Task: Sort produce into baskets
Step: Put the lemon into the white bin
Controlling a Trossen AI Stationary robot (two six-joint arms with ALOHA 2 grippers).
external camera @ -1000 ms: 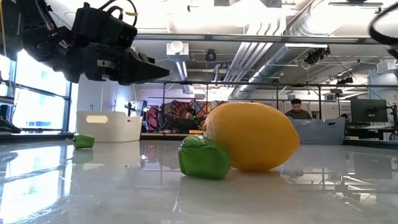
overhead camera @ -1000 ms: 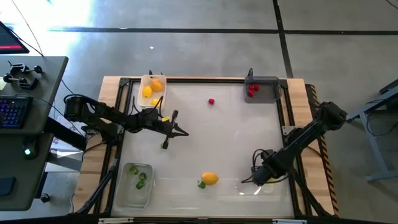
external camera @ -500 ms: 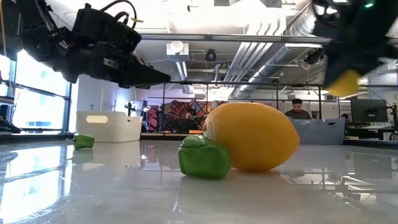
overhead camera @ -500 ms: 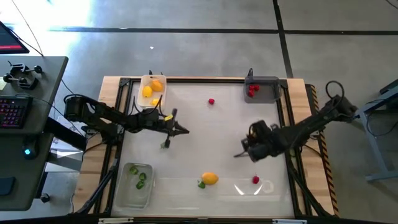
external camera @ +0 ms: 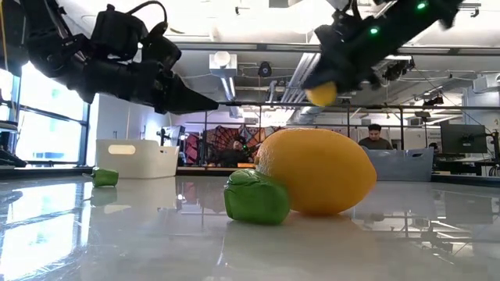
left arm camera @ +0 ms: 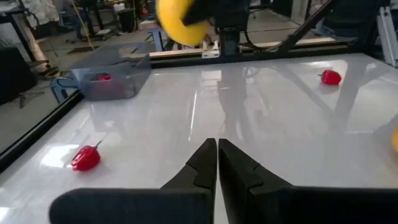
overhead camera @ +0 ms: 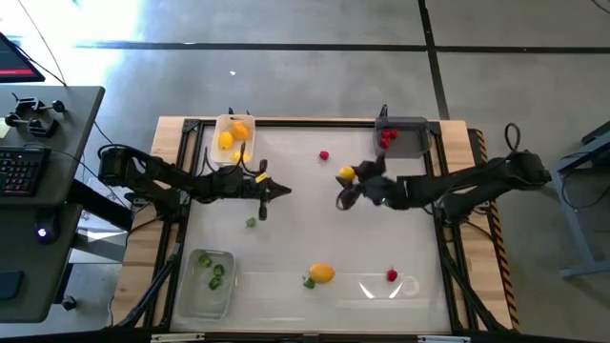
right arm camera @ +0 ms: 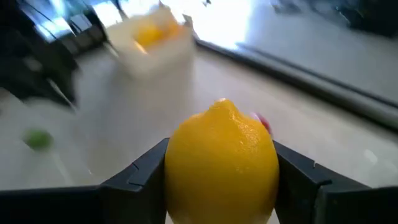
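Sorting partly done: the right claw (overhead camera: 349, 183) grips a yellow lemon (overhead camera: 346, 174) above mid-desk, the left claw (overhead camera: 276, 191) hovers clenched and empty, while a second lemon (overhead camera: 322, 273), green pieces and two red pieces remain outside the trays.

We are looking at a bench (overhead camera: 315, 219) whose white top is showing glossy and smooth, mirroring the lemon (external camera: 316, 172) and the waxy green piece (external camera: 256, 197) on it. Along its side edges we are seeing bare pale wood (overhead camera: 481, 191). The dark grey tray (left arm camera: 112, 74) is looking like translucent plastic, the fingers (left arm camera: 205, 171) matt black plastic, and the held lemon (right arm camera: 221, 165) finely dimpled.
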